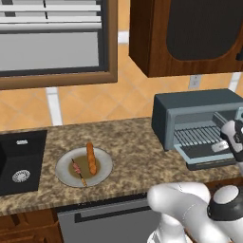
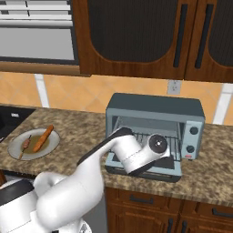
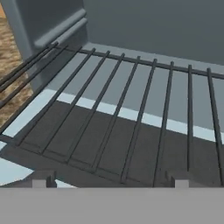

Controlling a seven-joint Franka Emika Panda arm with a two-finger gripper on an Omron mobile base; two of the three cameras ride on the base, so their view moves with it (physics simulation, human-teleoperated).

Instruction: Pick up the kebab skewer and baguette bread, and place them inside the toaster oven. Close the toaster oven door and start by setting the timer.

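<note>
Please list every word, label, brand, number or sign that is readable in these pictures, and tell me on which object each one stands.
No text can be read in any view.
toaster oven: its control panel carries two dark knobs and a small red mark near the bottom, too small and blurred to read.
wall outlet: plain, no lettering visible.
plate, cabinets, counter: no labels.

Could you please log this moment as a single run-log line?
gripper: open, at toaster oven rack | door: down | kebab skewer, baguette bread: on plate
</note>
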